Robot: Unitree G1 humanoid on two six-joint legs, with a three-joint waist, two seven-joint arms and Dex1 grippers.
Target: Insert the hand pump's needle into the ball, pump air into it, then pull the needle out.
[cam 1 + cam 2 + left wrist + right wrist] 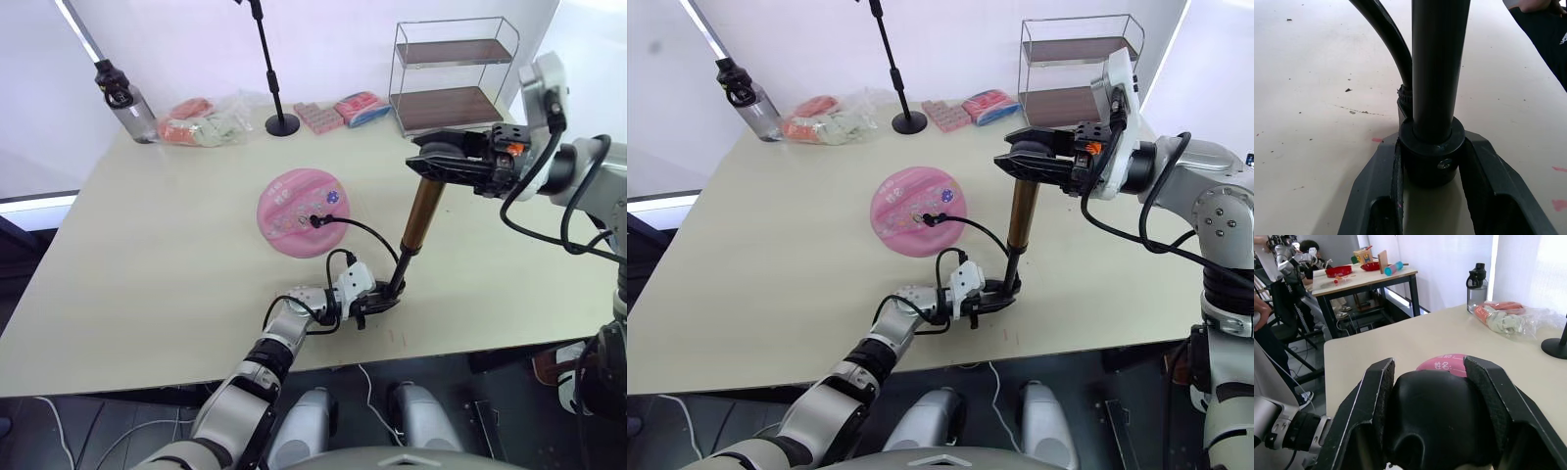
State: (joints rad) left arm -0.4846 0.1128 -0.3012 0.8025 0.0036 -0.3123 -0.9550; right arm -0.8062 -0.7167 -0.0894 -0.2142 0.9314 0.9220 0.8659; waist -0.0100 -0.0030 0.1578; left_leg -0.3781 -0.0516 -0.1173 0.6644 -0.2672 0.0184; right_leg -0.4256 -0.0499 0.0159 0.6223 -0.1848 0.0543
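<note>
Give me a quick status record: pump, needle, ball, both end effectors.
hand pump: upright on the table, base down
left end effector: shut on the pump's base
right end effector: shut on the black T-handle
needle: its fitting sits at the ball's face
ball: pink, flattened, lying beside the pump
hose: arcs from the pump's base to the ball

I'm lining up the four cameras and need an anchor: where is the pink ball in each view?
Left eye view: the ball lies mid-table, hose plugged into its face.
Right eye view: the ball, same spot, slightly further left in the picture.
Left wrist view: not in it.
Right wrist view: a pink sliver of ball between the fingers, behind the black handle.
Shared landmark: the water bottle.
</note>
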